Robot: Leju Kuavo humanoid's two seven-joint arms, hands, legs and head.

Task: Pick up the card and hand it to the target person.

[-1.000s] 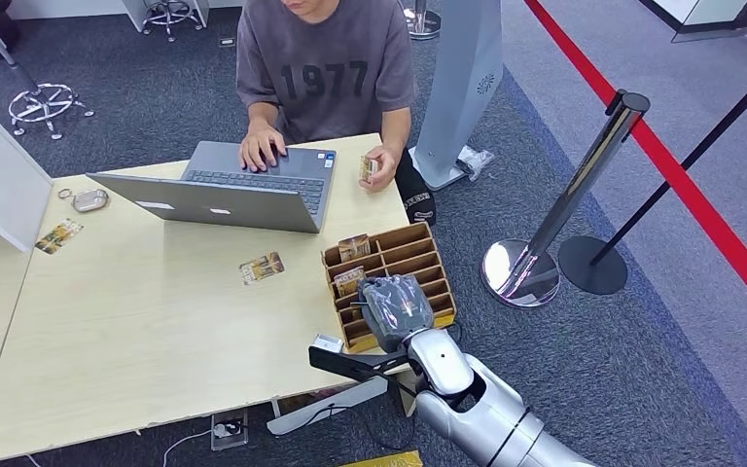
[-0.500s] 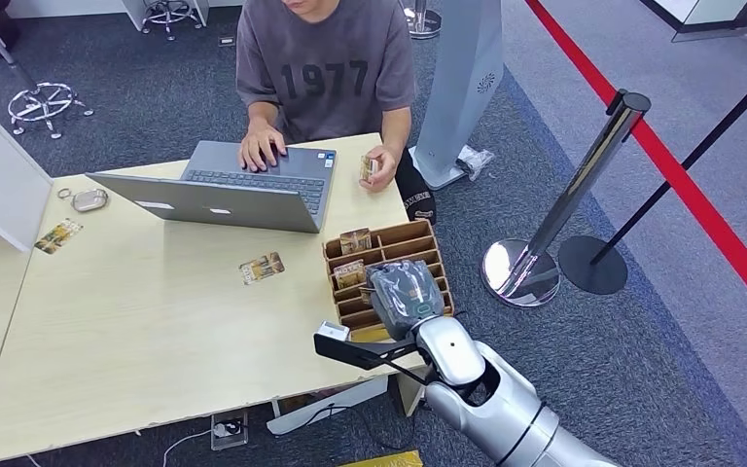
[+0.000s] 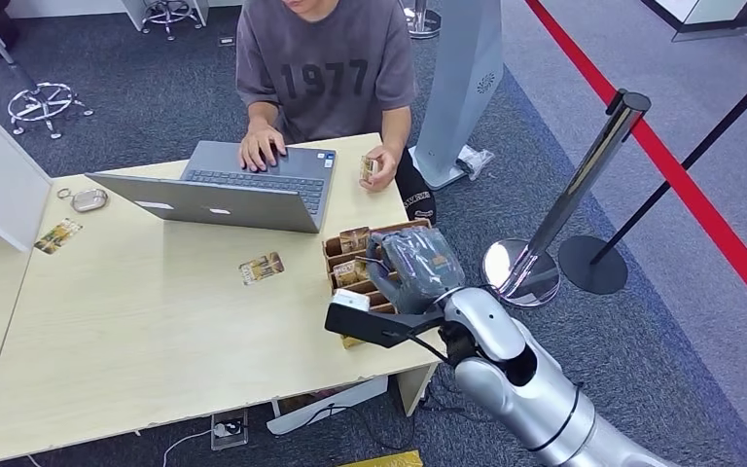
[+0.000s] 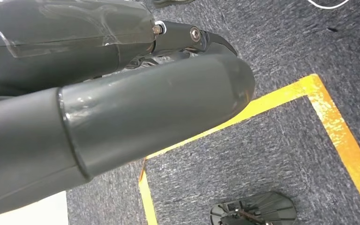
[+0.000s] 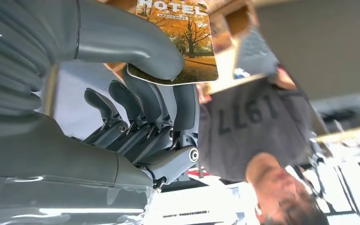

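R wrist view: right hand (image 5: 136,98) fingers (image 5: 143,101) pinching card (image 5: 180,40); head view hides card.

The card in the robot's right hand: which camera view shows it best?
The right wrist view: the card is close up, pinched between the thumb and fingers of the right hand, its HOTEL print readable. In the head view the hand's back hides it. The left wrist view looks at carpet.

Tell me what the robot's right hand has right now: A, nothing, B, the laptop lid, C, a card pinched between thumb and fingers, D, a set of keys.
C: the right hand pinches a card printed HOTEL under its thumb.
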